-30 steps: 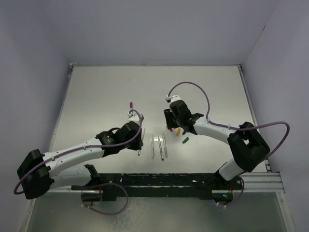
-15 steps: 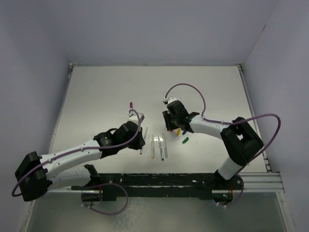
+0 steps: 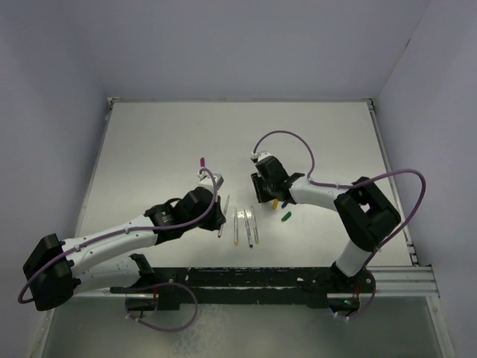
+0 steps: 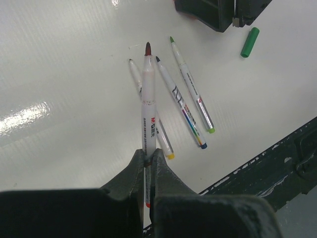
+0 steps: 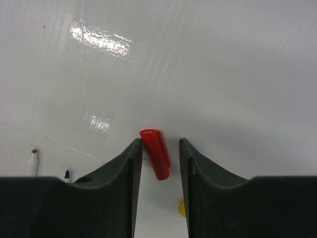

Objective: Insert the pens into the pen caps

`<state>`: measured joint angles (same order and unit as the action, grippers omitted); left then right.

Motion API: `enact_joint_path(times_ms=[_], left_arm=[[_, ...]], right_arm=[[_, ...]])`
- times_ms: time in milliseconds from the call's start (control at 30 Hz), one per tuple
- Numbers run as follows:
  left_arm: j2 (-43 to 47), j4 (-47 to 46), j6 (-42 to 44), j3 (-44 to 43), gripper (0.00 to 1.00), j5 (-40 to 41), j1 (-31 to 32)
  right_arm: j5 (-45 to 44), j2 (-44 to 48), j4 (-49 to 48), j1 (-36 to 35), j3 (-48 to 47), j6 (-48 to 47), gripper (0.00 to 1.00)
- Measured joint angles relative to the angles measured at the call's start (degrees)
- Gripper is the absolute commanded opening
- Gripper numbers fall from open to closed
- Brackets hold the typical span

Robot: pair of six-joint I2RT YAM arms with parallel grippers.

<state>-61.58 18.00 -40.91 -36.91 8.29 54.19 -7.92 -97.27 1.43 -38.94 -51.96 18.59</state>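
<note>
In the last second the right gripper (image 5: 159, 142) has come down and settled over the small red plastic cap (image 5: 156, 159), which lies on the white table (image 5: 233, 74) between its spread fingers (image 5: 119, 178), not yet squeezed. The left gripper (image 4: 149, 156), now still, pinches the thin white red-tipped pen (image 4: 148, 94) by its tail above three loose pens (image 4: 191, 84). I'd say closing on the cap comes next.

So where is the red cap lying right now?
In the right wrist view the red cap lies on the white table between the open jaws of the right gripper, with a yellow cap close by.
</note>
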Motion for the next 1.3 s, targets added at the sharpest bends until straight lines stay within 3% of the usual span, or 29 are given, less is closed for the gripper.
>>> enact_joint_path(times_ms=[200, 333, 733, 900, 1133, 1300], left_arm=[[0.0, -0.37, 0.0, 0.07, 0.0, -0.02, 0.0], [0.0, -0.37, -0.02, 0.07, 0.0, 0.0, 0.0], [-0.52, -2.69, 1.27, 0.07, 0.0, 0.0, 0.0], [-3.56, -8.52, 3.19, 0.04, 0.0, -0.11, 0.0], [-9.38, -18.78, 5.44, -0.09, 0.0, -2.21, 0.0], [-11.08, -27.32, 5.57, -0.09, 0.0, -4.7, 0.0]], right_arm=[[-0.39, -0.74, 0.24, 0.0, -0.83, 0.31, 0.21], [-0.52, -0.81, 1.36, 0.0, -1.25, 1.05, 0.0], [-1.27, 0.39, 4.28, 0.0, -1.81, 2.47, 0.0], [-0.81, 8.11, 3.82, 0.0, -1.79, 1.79, 0.0], [1.7, 25.16, -9.35, 0.0, 1.77, 1.42, 0.0], [3.1, 30.14, -18.67, 0.0, 7.34, 2.32, 0.0]])
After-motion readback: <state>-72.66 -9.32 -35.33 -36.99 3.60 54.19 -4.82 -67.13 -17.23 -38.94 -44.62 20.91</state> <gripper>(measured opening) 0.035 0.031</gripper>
